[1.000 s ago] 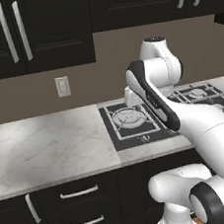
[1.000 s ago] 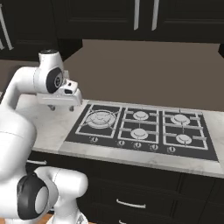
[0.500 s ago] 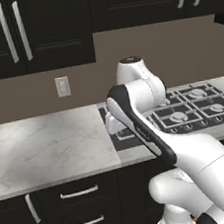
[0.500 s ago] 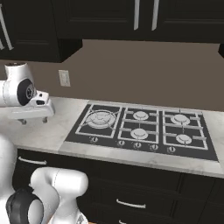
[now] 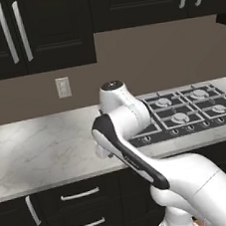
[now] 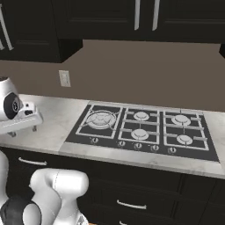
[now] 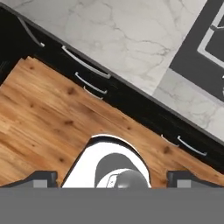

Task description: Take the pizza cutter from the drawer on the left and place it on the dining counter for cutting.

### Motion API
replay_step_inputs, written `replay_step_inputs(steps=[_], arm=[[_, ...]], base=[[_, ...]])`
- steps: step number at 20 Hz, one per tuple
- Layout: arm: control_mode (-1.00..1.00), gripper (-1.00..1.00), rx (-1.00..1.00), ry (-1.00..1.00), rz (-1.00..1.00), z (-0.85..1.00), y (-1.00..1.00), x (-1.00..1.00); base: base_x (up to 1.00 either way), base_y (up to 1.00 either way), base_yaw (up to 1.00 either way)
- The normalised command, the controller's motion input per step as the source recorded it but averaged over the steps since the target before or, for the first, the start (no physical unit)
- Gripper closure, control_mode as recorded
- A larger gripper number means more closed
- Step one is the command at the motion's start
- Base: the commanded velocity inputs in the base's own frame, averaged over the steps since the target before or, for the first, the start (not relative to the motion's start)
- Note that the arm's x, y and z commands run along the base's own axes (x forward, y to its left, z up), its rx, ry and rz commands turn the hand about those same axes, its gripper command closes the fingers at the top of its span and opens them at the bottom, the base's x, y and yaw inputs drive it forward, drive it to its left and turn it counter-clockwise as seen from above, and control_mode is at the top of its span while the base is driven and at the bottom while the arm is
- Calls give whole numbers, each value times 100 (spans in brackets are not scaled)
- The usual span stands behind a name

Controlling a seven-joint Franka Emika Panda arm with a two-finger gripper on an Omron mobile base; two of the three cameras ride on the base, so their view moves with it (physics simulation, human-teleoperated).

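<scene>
My gripper (image 7: 113, 178) is open; its two dark tips stand wide apart with nothing between them. It points straight down over the front edge of the marble stove counter (image 5: 43, 143), left of the gas stove (image 6: 140, 127). In the right base view the gripper (image 6: 22, 131) hangs at the far left above the counter edge. Below it, the drawer (image 7: 85, 63) with a black front and a curved silver handle is closed; the same drawer (image 5: 80, 194) sits under the counter. The pizza cutter is hidden. The dining counter is out of view.
A second black drawer front (image 5: 88, 223) lies under the top one. More drawers (image 6: 132, 205) sit below the stove. Wood floor (image 7: 48, 127) runs in front of the cabinets. Dark wall cabinets (image 5: 19, 31) hang above, and a wall outlet (image 5: 62, 87) is behind the counter.
The arm has swung left, carrying the hand from over the stove's left burner to the counter's front edge left of the stove. The jaws have stayed open. The base has not moved.
</scene>
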Motion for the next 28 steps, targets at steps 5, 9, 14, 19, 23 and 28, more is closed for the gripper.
replay_step_inputs(steps=[5, 9, 14, 19, 23, 28], arm=[[-100, -100, -15, -3, 22, -40, 64, -18], [-100, -100, -15, -7, 22, -46, 56, -26], [-100, -100, -17, -12, 19, -57, 14, -8], [-100, -100, -18, -16, 16, -55, 4, -7], [-100, -100, -18, -14, 9, -66, 20, -17], [-100, -100, -16, -14, 7, -59, 9, -8]], base=[[0, 0, 0], [0, 0, 0], [0, 0, 0], [0, 0, 0], [0, 0, 0], [0, 0, 0]])
